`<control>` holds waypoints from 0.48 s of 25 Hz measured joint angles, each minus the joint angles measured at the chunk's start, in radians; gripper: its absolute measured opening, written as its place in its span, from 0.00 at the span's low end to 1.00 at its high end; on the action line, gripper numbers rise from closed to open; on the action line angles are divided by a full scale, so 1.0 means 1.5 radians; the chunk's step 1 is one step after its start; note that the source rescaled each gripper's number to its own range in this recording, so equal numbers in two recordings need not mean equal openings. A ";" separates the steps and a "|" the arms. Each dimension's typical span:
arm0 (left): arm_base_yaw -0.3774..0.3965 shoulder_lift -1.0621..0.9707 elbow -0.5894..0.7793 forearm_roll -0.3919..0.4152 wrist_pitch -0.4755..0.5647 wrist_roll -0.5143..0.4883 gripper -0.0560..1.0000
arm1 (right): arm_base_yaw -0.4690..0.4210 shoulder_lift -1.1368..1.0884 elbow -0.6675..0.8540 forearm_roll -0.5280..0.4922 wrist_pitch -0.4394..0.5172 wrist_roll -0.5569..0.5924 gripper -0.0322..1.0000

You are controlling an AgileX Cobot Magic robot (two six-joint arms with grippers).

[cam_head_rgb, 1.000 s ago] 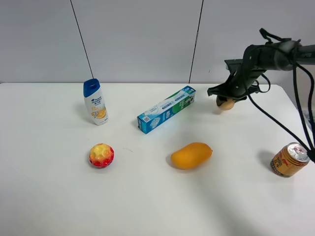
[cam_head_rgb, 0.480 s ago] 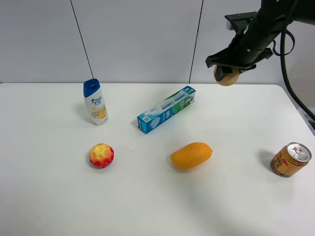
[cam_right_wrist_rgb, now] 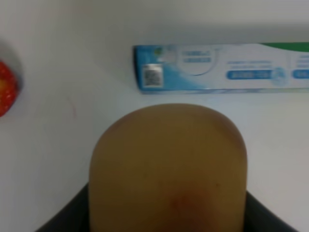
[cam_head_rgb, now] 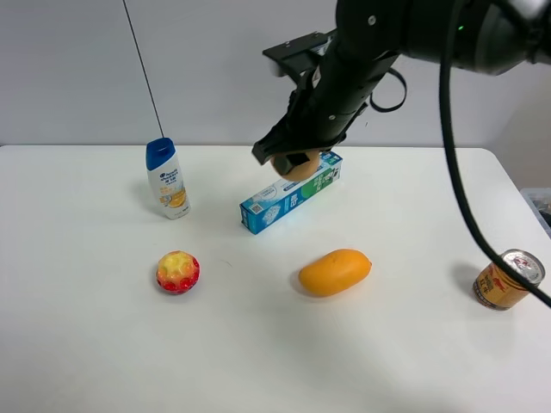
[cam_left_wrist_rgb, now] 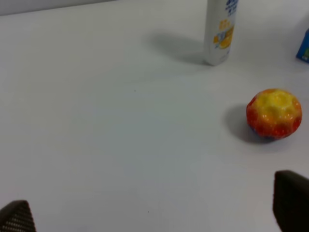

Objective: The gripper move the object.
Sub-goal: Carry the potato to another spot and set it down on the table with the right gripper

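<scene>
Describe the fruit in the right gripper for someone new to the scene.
On the white table, find the blue toothpaste box at back centre. Above it the right gripper holds a small round tan fruit in the air. The orange mango and red-and-yellow ball lie on the table; this one doesn't.

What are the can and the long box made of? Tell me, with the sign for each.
The can looks like metal: shiny silver top, glossy printed side. The long box is probably printed cardboard: sharp folded edges, flat faces.
</scene>
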State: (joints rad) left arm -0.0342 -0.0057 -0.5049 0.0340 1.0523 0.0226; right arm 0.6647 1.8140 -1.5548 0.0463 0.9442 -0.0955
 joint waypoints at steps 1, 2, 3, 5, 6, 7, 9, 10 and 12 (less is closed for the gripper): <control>0.000 0.000 0.000 0.000 0.000 0.000 1.00 | 0.016 0.010 0.000 0.001 0.004 -0.001 0.03; 0.000 0.000 0.000 0.000 0.000 0.000 1.00 | 0.029 0.020 0.000 0.001 0.009 -0.001 0.03; 0.000 0.000 0.000 0.000 0.000 0.000 1.00 | 0.041 0.030 0.000 0.001 0.016 -0.001 0.03; 0.000 0.000 0.000 0.000 0.000 0.000 1.00 | 0.052 0.057 0.000 0.001 0.019 -0.002 0.03; 0.000 0.000 0.000 0.000 0.000 0.000 1.00 | 0.054 0.071 0.000 0.002 0.020 -0.002 0.03; 0.000 0.000 0.000 0.000 0.000 0.000 1.00 | 0.054 0.082 0.000 0.002 0.020 -0.002 0.03; 0.000 0.000 0.000 0.000 0.000 0.000 1.00 | 0.054 0.107 0.000 0.001 0.019 -0.002 0.03; 0.000 0.000 0.000 0.000 0.000 0.000 1.00 | 0.054 0.117 0.000 0.001 0.017 -0.002 0.03; 0.000 0.000 0.000 0.000 0.000 0.000 1.00 | 0.054 0.137 0.000 0.002 0.008 -0.002 0.03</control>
State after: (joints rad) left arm -0.0342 -0.0057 -0.5049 0.0340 1.0523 0.0226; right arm 0.7461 2.0200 -1.5548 0.0492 0.9556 -0.0987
